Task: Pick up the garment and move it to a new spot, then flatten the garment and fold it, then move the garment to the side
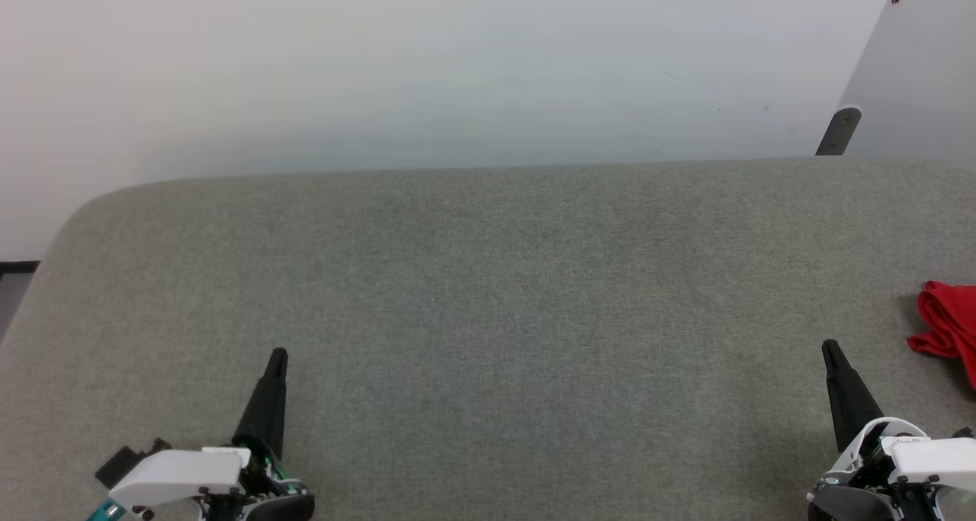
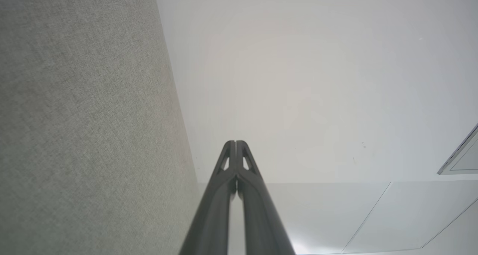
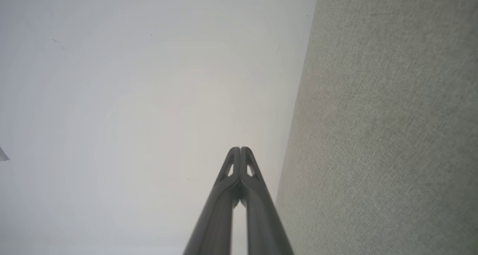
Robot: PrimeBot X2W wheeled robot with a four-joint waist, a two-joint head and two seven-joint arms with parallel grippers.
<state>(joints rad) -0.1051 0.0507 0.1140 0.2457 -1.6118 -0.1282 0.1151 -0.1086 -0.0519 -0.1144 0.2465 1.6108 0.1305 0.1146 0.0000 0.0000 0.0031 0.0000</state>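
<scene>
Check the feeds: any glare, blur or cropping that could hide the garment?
Head view: even light, sharp, no glare; the garment is cropped by the right edge. Left wrist view: left gripper blurs toward the bottom edge, with a bright patch beside it. Right wrist view: pale wall looks washed out; right gripper likewise soft low down.

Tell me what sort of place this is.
Likely an indoor lab or test room: a wide grey fabric-covered table, plain white surfaces beyond it, and a red garment lying on it at the right.
</scene>
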